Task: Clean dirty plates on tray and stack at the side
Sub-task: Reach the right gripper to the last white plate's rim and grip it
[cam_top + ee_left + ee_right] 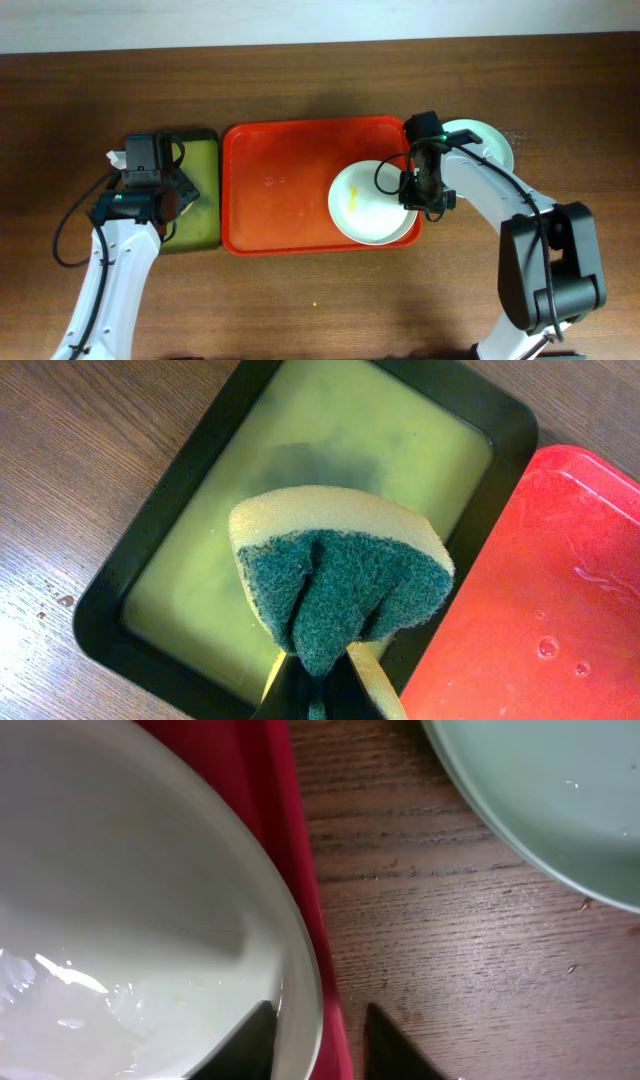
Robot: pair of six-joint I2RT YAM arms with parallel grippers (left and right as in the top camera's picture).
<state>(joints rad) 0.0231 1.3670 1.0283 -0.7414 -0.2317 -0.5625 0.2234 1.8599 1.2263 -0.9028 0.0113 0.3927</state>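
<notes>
Pinching a folded sponge [340, 575] in the left gripper [320, 682] above the green tray [110, 575], left of the red tray [280, 190]. Straddling the right rim of a yellow-smeared white plate [370, 205], in the red tray's near right corner, with the right gripper [320, 1040] partly open and closing. Farther right, on the table: mint plate [560, 790].

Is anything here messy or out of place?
Yes. The white plate on the red tray has a yellow smear inside it, so it looks dirty. Small water drops sit on the tray's bare floor. The green plate lies off the tray, on the table.
</notes>
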